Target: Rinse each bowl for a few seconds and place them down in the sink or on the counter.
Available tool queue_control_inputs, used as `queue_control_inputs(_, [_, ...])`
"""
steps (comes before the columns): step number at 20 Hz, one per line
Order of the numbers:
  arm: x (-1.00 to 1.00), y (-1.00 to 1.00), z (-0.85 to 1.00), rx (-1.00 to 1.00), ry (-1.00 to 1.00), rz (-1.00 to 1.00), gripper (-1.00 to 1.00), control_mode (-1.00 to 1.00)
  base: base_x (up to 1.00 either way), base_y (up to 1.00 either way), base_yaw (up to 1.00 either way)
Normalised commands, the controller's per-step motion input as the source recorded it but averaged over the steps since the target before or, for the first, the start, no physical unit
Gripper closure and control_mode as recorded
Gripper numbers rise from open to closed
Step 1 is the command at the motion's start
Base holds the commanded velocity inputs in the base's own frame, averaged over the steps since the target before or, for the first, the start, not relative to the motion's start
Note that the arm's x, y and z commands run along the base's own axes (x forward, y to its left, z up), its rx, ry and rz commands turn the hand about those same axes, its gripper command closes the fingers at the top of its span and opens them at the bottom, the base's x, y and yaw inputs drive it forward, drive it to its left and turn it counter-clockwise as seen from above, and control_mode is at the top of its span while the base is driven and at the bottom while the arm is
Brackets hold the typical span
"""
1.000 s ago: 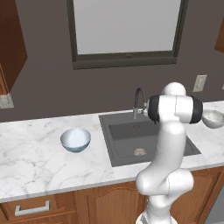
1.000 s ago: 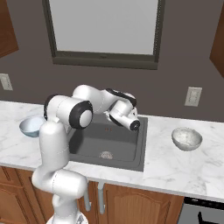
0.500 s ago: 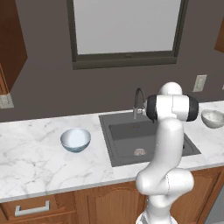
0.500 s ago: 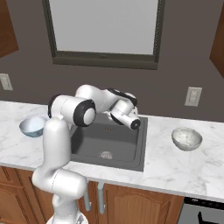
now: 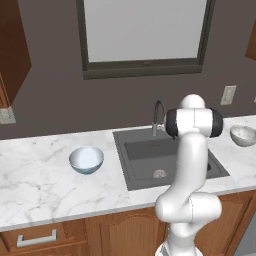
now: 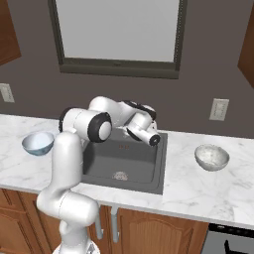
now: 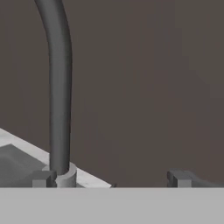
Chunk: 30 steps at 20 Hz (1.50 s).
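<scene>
With its claw spread wide and empty, the gripper (image 7: 109,178) faces the faucet (image 7: 58,87) at the sink (image 6: 154,171), likely to start water, both bowls unrinsed.

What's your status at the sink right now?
Pincer open, empty, by the faucet. Blue bowl and speckled bowl on counter. Nothing blocking.

Marble counter (image 5: 35,185), two bowls (image 5: 86,160) apart
</scene>
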Motion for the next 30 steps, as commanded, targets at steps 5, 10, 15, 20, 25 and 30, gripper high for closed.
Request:
queue_control_inputs(5, [0.19, -0.06, -0.14, 0.02, 0.02, 0.00, -1.00, -1.00, 0.00, 0.00, 0.00])
queue_control_inputs(10, [0.18, -0.08, -0.18, 0.03, 0.03, 0.00, -1.00, -1.00, 0.00, 0.00, 0.00])
queue_control_inputs(15, [0.20, -0.09, -0.15, 0.02, 0.01, 0.00, -1.00, -1.00, 0.00, 0.00, 0.00])
queue_control_inputs(20, [0.22, -0.03, -0.11, 0.01, 0.01, 0.00, -1.00, -1.00, 0.00, 0.00, 0.00])
queue_control_inputs(25, [0.26, 0.00, -0.14, 0.01, 0.01, 0.00, -1.00, -1.00, 0.00, 0.00, 0.00])
queue_control_inputs(30, [0.27, 0.00, -0.13, 0.00, 0.01, 0.00, -1.00, -1.00, 0.00, 0.00, 0.00])
